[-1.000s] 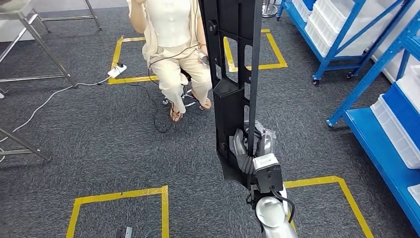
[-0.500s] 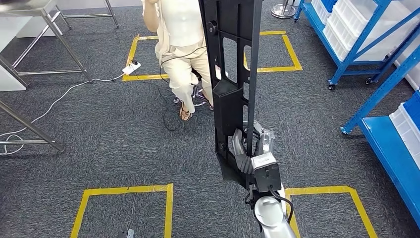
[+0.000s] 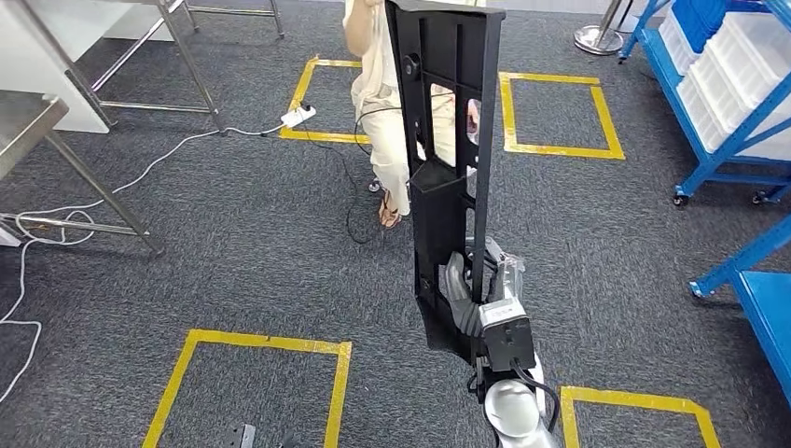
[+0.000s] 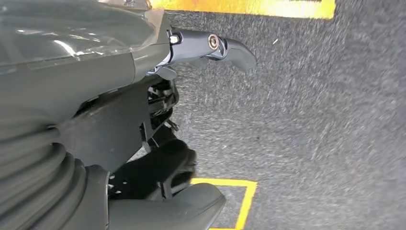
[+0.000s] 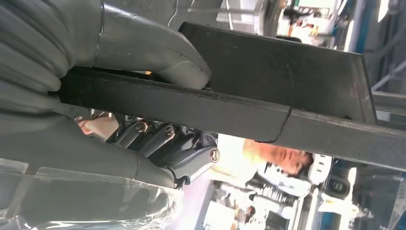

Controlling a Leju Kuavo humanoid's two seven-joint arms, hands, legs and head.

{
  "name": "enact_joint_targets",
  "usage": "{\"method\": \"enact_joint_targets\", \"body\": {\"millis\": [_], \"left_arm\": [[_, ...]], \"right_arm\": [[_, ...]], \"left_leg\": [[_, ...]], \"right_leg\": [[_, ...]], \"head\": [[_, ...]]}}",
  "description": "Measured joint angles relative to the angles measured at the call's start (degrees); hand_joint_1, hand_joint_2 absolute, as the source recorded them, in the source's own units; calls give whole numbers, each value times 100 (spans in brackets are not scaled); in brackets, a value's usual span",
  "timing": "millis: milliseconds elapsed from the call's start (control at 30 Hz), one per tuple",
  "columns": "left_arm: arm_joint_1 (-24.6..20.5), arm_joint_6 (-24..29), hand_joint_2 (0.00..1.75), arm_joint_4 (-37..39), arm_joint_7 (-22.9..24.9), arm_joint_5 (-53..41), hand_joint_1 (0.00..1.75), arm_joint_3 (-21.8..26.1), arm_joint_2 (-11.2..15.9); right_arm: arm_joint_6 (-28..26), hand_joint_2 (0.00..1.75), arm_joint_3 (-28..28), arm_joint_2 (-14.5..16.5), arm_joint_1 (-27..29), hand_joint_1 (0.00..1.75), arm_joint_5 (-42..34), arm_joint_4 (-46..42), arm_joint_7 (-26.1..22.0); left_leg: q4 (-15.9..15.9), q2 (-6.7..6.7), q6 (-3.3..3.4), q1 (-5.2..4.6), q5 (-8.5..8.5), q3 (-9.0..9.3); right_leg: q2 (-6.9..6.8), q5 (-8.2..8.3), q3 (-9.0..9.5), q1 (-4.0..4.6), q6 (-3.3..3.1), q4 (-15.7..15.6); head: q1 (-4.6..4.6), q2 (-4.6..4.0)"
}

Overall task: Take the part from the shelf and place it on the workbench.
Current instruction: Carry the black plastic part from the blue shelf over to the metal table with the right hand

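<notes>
Right hand [image 3: 478, 297] had the part [image 3: 446, 159] clamped near its lower end, thumb [image 5: 158, 60] pressed on one face of a black rail and the dark fingers [image 5: 158, 139] wrapped round the other side, so the grip was full, not a pinch. Left hand [image 4: 119, 143] hung over the carpet with nothing in it; one finger stuck out straight, the rest were hidden, so I couldn't tell how far open it was. Going left to right in the head view: steel workbench [image 3: 28, 117] at the far left edge, legs [image 3: 103, 187] and a white cable [image 3: 140, 173] trailing across the carpet toward a power strip [image 3: 298, 116]; yellow floor square [image 3: 252, 373] near left; a seated person [image 3: 382, 112] far centre, partly behind the part; the part itself a long black slotted frame held upright and well clear of the floor, right of centre; blue shelf racks [image 3: 718, 103] with white bins at the far right. My read: part was off the shelf and the carry to the bench was under way, placing not yet done. To do it well I'd keep the frame vertical and close to the body, since the grip sat low and the long upper end would lever hard on the fingers if it tipped. Swing wide of the person, step over the cable, and square up to the bench before lowering.
</notes>
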Motion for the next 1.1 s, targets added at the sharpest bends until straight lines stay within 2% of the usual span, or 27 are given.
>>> {"method": "enact_joint_targets", "body": {"millis": [33,100,133,200,267,333,400,433,467,500,567,600,633,700,733,767,800,867,900,933,967,1000,1067,1100], "left_arm": [[0,-5,175,0,9,-2,0,0,-2],[-1,-19,175,0,30,-4,0,0,-6],[2,-25,175,0,32,-4,0,1,-7],[13,-30,175,0,34,-4,0,1,-5],[16,-31,175,0,34,-3,0,1,-5],[5,-32,175,0,34,-2,0,1,-7],[1,-32,175,0,34,-3,0,1,-7],[3,-32,175,0,34,-2,0,1,-7],[4,-32,175,0,34,1,0,1,-7],[4,-32,175,0,34,5,0,2,-7],[-7,-31,175,-1,32,25,0,3,-7],[-17,-31,175,-2,27,34,0,3,-7],[-25,-30,175,-2,21,44,0,3,-6],[-25,-30,175,-2,7,62,0,4,-2],[-15,-30,175,-2,-2,76,0,5,0],[-9,-30,175,-2,-12,90,0,6,1],[-8,-31,175,-2,-21,102,0,7,1],[-10,-34,175,-2,-33,114,0,7,-3],[-7,-35,175,-1,-35,117,0,8,-4],[1,-35,175,-1,-39,121,0,8,-5],[11,-35,175,0,-43,123,0,9,-5],[19,-35,175,0,-46,125,0,9,-5],[24,-36,175,0,-54,130,0,9,-4],[24,-37,175,0,-58,134,0,10,-3]], "right_arm": [[-9,175,-3,-14,27,175,18,-10,6],[-24,175,-9,-36,73,175,62,-38,24],[-24,175,-9,-37,77,175,81,-48,34],[-23,175,-9,-33,80,175,101,-55,52],[-22,175,-8,-16,76,175,108,-67,61],[-21,175,-10,2,78,175,110,-80,66],[-21,175,-13,7,88,175,112,-83,69],[-20,175,-14,6,93,175,115,-83,72],[-19,175,-14,7,96,175,121,-83,73],[-13,175,-13,10,95,175,131,-83,74],[16,175,-8,14,79,175,158,-83,76],[41,175,-5,15,69,175,173,-82,78],[64,175,-1,15,62,175,185,-81,83],[94,175,17,22,51,175,207,-78,92],[100,175,30,30,36,175,218,-72,97],[109,175,42,37,15,175,232,-64,97],[119,175,50,43,-10,175,247,-55,98],[137,175,54,35,-41,175,272,-22,105],[145,175,54,29,-45,175,282,-1,112],[151,175,54,23,-47,175,291,23,121],[157,175,57,21,-58,175,299,46,132],[164,175,61,22,-78,175,305,66,144],[176,175,79,29,-144,175,310,100,170],[180,175,90,35,-175,175,310,114,182]], "left_leg": [[19,-114,-23,2,-15,0],[79,-351,-95,-6,-58,-18],[101,-406,-131,-5,-72,-34],[114,-445,-167,17,-82,-54],[284,-284,-214,30,-202,-122],[870,-5,-273,36,-512,-394],[1571,123,-306,51,-781,-759],[1717,143,-307,53,-785,-847],[1647,153,-296,53,-686,-824],[1365,176,-270,48,-506,-686],[581,365,-183,-3,-182,-276],[309,448,-141,-36,-110,-137],[170,501,-110,-68,-101,-74],[117,415,-65,-88,-103,-71],[72,361,-46,-74,-73,-49],[24,305,-24,-55,-39,-24],[-20,247,-2,-32,-3,0],[-41,125,19,-9,22,5],[-39,53,24,-5,25,1],[-36,-22,22,-3,25,0],[-31,-105,18,4,24,0],[-20,-187,5,13,19,3],[42,-340,-54,25,-12,-17],[82,-400,-93,24,-30,-41]], "right_leg": [[79,163,71,-30,70,-267],[203,535,303,-72,156,-919],[245,630,414,-73,140,-1156],[182,647,436,-58,62,-1164],[115,650,461,-69,-13,-1178],[32,634,479,-55,-82,-1184],[-71,617,484,-29,-117,-1183],[-126,610,488,-20,-126,-1183],[-176,604,495,-13,-134,-1183],[-225,597,507,-4,-141,-1184],[-306,580,533,28,-143,-1184],[-343,571,539,47,-134,-1186],[-387,562,545,59,-120,-1189],[-480,552,567,71,-81,-1211],[-464,535,563,72,-61,-1197],[-388,482,534,72,-52,-1121],[-273,380,452,67,-54,-929],[-63,87,143,38,-80,-260],[-22,-27,-28,23,-75,86],[-8,-67,-137,8,-48,287],[0,-15,-146,-9,2,276],[18,119,-50,-35,67,47],[180,430,279,-98,182,-701],[251,519,402,-120,189,-961]], "head": [[7,0],[11,0],[9,0],[-4,0],[-26,0],[-62,0],[-80,0],[-81,0],[-82,0],[-82,0],[-83,0],[-80,0],[-80,0],[-79,0],[-78,0],[-80,0],[-75,0],[-63,0],[-51,0],[-51,0],[-50,0],[-52,0],[-42,0],[-40,0]]}}
